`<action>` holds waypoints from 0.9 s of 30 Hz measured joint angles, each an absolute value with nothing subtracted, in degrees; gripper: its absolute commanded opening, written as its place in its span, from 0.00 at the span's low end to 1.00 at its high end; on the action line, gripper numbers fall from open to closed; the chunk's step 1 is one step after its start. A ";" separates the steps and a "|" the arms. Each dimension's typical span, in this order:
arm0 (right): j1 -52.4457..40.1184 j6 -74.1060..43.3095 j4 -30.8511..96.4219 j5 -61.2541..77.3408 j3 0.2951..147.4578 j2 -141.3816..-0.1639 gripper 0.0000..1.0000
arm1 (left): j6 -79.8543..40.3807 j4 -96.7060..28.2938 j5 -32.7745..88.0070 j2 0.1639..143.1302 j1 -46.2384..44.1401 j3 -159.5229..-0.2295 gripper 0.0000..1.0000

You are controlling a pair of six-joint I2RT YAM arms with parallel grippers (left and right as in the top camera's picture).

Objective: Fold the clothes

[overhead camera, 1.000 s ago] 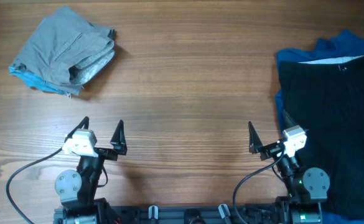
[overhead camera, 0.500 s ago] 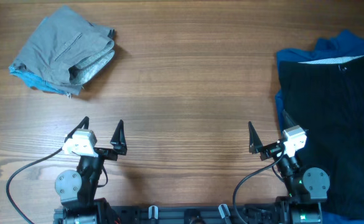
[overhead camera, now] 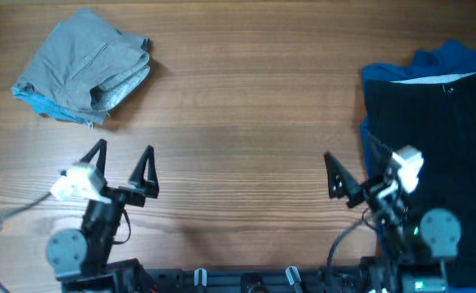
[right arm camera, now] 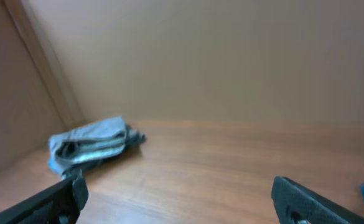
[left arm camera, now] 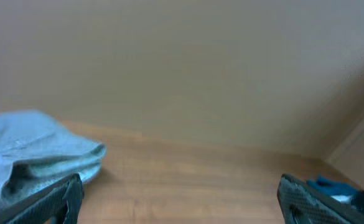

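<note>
A large black garment [overhead camera: 437,122] with a whitish band lies spread at the table's right edge, on top of a blue garment [overhead camera: 445,61]. A folded grey garment [overhead camera: 87,65] lies at the far left, over a bit of light blue cloth; it also shows in the left wrist view [left arm camera: 35,155] and the right wrist view [right arm camera: 94,144]. My left gripper [overhead camera: 124,167] is open and empty near the front left. My right gripper [overhead camera: 353,169] is open and empty beside the black garment's left edge.
The wooden table [overhead camera: 246,122] stretches between the two piles. A plain beige wall [left arm camera: 182,68] stands beyond the table's far edge. A bit of the blue garment [left arm camera: 334,185] shows at the right of the left wrist view.
Both arms have started to move. The left gripper has shifted left and a little farther from the front edge. The right gripper has shifted a little farther from the front edge.
</note>
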State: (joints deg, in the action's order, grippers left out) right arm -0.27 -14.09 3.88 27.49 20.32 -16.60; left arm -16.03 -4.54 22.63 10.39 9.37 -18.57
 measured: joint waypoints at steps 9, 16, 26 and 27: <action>1.15 -6.87 37.15 28.38 67.09 -68.71 1.00 | -14.26 -36.80 22.59 49.56 9.26 -56.73 1.00; 9.15 -2.33 42.89 21.78 79.13 -91.22 0.92 | -13.61 -41.21 22.57 61.84 9.26 -64.79 1.00; 10.46 -11.27 41.56 4.64 79.24 -113.60 0.82 | -13.61 -40.99 22.55 61.93 9.26 -64.79 1.00; 10.46 -10.44 41.78 4.38 79.24 -114.19 0.82 | -13.61 -41.08 22.57 61.93 9.26 -64.79 1.00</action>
State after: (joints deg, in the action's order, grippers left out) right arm 10.46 -10.44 41.78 4.38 79.24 -114.19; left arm -13.61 -41.08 22.57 61.93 9.26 -64.79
